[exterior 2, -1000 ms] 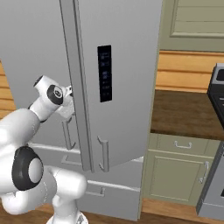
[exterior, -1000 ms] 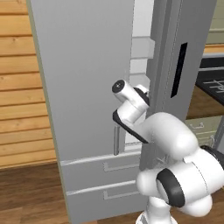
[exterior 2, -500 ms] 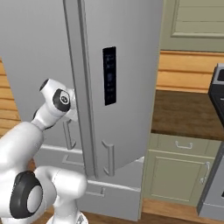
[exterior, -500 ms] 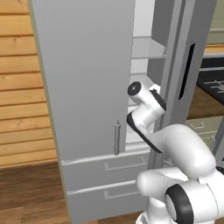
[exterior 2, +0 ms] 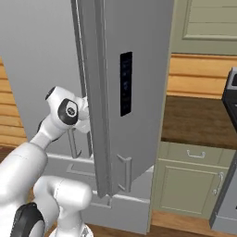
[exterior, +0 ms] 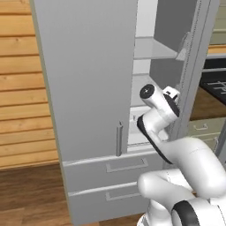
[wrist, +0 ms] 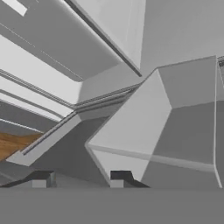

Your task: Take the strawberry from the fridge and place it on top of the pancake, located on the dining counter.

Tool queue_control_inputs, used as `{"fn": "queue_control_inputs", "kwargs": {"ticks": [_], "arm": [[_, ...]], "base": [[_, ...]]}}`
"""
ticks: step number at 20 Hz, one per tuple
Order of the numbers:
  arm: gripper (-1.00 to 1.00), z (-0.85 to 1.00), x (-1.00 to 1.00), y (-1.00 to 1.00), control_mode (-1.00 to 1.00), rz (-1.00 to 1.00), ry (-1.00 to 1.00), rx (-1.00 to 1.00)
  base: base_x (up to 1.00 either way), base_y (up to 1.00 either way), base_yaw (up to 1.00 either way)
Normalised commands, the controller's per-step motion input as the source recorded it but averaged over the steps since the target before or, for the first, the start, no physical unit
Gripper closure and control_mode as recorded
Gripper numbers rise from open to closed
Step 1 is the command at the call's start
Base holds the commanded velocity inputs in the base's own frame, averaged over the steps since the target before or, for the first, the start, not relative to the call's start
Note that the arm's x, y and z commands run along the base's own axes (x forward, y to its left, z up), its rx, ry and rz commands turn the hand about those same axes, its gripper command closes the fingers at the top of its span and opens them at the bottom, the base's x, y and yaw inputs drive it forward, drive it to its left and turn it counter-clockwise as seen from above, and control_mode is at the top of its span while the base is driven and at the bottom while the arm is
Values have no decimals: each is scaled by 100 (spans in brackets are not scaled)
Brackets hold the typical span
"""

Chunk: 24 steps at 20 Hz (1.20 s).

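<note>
I can't spot the strawberry; it should be somewhere on the white shelves inside the fridge (exterior: 88, 79), past where the arm reaches. A berry that small will be light, soft and easily squashed, so I'd pinch it gently across its widest part. The fingers (wrist: 81, 178) stand wide apart, with nothing visible between them. The right door (exterior 2: 125, 102) is swung open, and the wrist (exterior: 161, 103) pokes into the gap beside the shelf (exterior: 152, 48).
</note>
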Motion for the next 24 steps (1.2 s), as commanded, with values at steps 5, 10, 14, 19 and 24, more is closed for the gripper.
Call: {"fn": "queue_control_inputs", "kwargs": {"ticks": [5, 10, 14, 19, 24], "arm": [[-100, 8, -24, -100, -100, -7, 0, 15], [-100, 0, -20, -100, -100, -4, 0, 15], [-100, 0, -13, -100, -100, -4, -4, 12], [-100, 5, -4, -98, -100, -2, -7, 9], [-100, 6, 2, -56, -100, 0, -2, 10]], "base": [[0, 0, 0], [0, 0, 0], [0, 0, 0], [0, 0, 0], [0, 0, 0]]}}
